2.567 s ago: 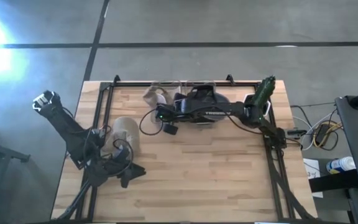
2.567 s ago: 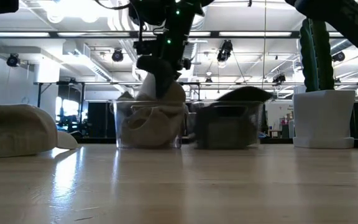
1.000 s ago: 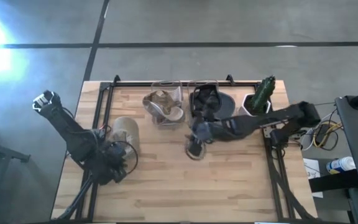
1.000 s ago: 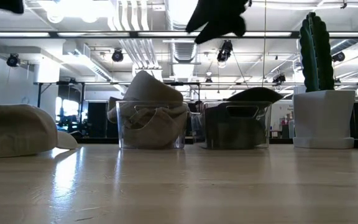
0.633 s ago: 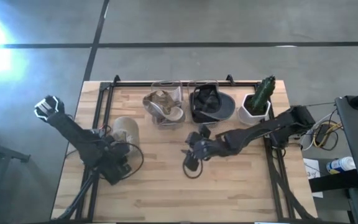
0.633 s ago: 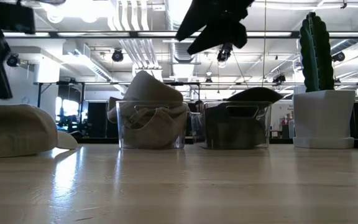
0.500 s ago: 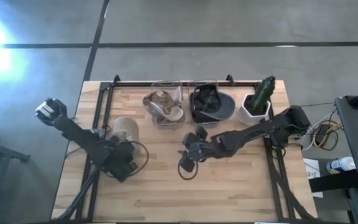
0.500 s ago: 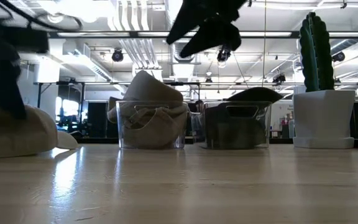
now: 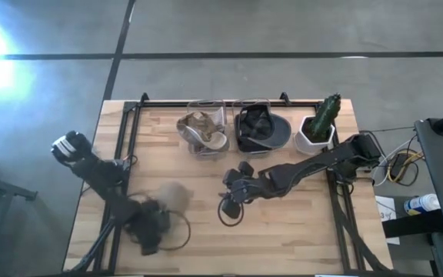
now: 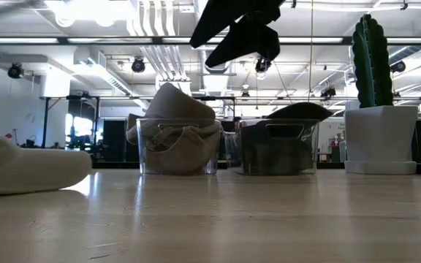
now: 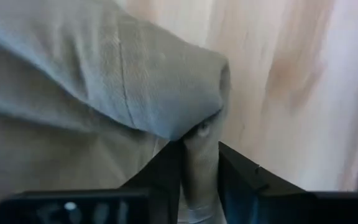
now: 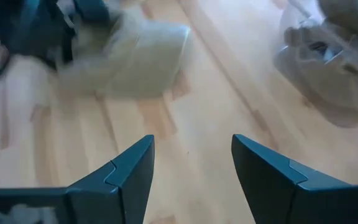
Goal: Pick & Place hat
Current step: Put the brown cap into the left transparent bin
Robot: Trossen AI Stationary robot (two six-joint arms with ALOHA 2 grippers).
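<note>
A beige hat (image 9: 173, 197) lies near the table's left front, low at the left of the low view (image 10: 20, 169), its underside at the tabletop. My left gripper (image 9: 158, 215) is shut on it from the near side; the hat's crown (image 11: 98, 81) fills the left half of the left wrist view. My right gripper (image 9: 229, 197) hangs open above the table's middle, high in the low view (image 10: 234, 33), with nothing between its fingers (image 12: 191, 162). It looks toward the hat (image 12: 126, 59). My left gripper pinches a fold of beige cloth at the hat's edge (image 11: 199, 146) between its two fingers (image 11: 166, 171). The rest of the hat spreads out beyond the fingertips. Whether the hat is lifted clear of the table I cannot tell.
At the table's far edge stand a clear bin with a beige hat (image 9: 203, 132), a clear bin with a dark hat (image 9: 257, 129) and a cactus in a white pot (image 9: 318, 126). Black frame rails (image 9: 123, 146) run along the table's sides.
My left gripper has swung from beside the hat toward the table's near edge. The hat has gone with it, sliding from the left-middle of the table toward the near edge. My right gripper has moved toward the table's near edge.
</note>
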